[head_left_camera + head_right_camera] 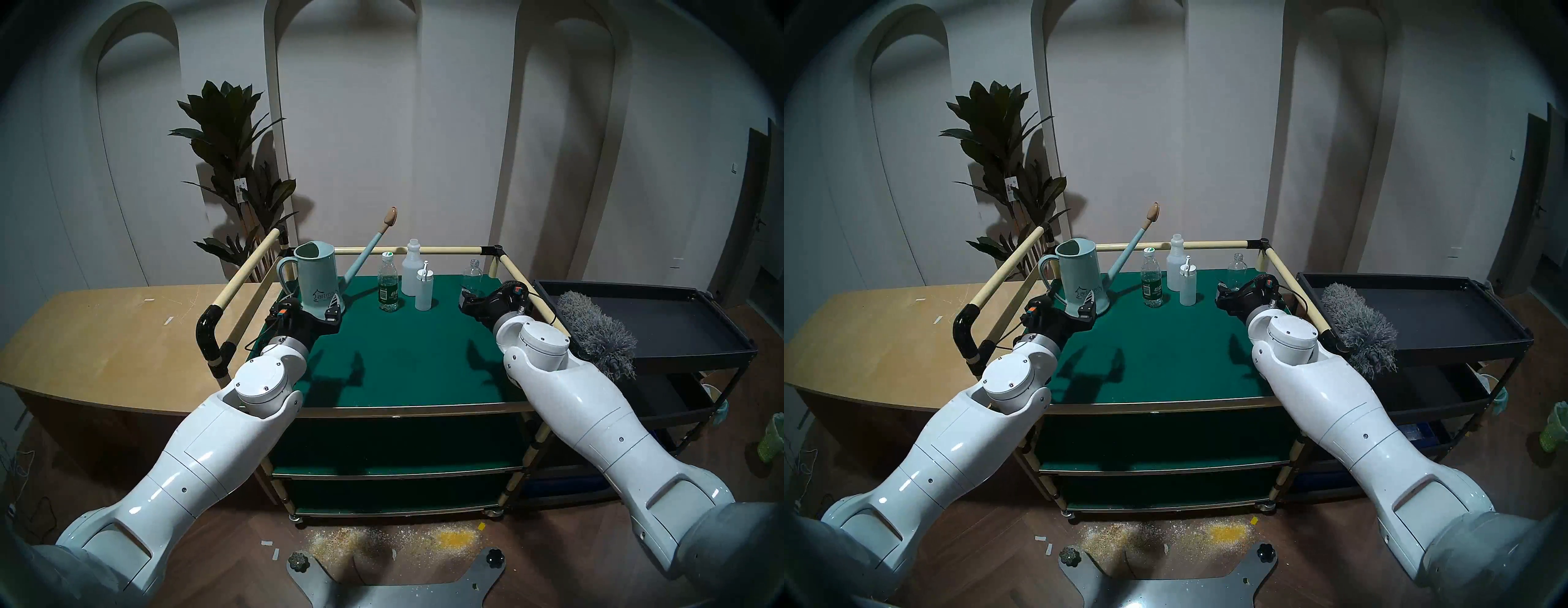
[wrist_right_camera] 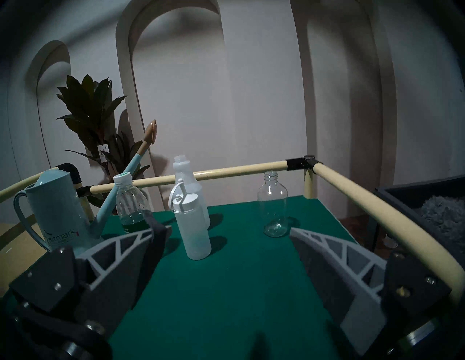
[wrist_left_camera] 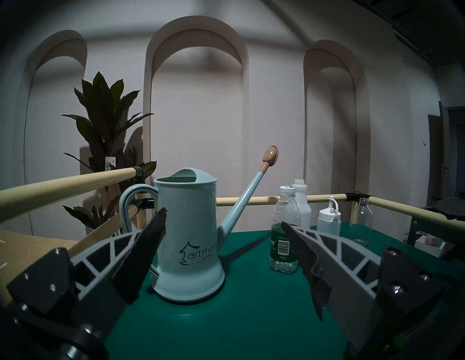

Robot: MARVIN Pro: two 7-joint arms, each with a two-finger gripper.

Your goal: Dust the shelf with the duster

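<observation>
A pale blue watering can (image 1: 316,276) stands at the back left, its long spout slanting up to a tan rose. To its right stand a water bottle (image 1: 387,282) with a green label, an opaque white bottle (image 1: 412,267), a white squeeze bottle (image 1: 424,288) just before it, and a clear empty bottle (image 1: 471,278). A black tray cart (image 1: 695,352) stands right, a wooden worktop (image 1: 106,339) left, a leafy plant (image 1: 231,140) behind
</observation>
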